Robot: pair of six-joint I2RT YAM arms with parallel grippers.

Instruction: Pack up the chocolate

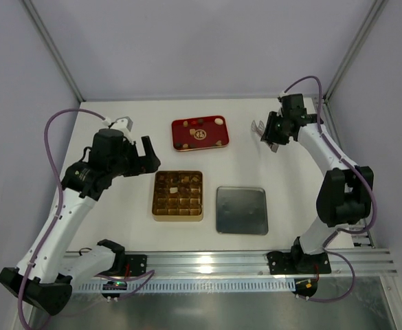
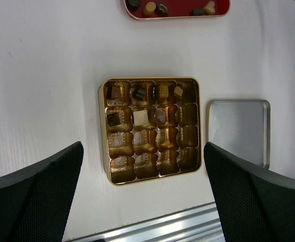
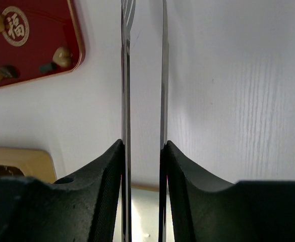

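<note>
**Right gripper clamped on tongs, left gripper spread wide by the gold box**

The right gripper [image 3: 143,146] is closed on a pair of thin steel tongs [image 3: 125,75], whose two blades run parallel with a narrow gap between them. It hangs well to the right of the red rectangular tray [image 1: 187,126] and clear of it. Several small chocolate pieces [image 2: 140,117] lie loose in that tray, up and to the left of the tongs in the right wrist view.

The left gripper [image 1: 140,157] has its fingers far apart and holds nothing. It hovers just left of the gold square box with a grid of compartments [image 2: 103,131]. A handful of dark, brown and cream pieces sit in the two rows of the box nearest the tray.

A silver square lid [image 1: 242,210] lies just right of the box on the white worktop [image 1: 283,179]. Pale grey walls and metal corner posts enclose the worktop.
</note>
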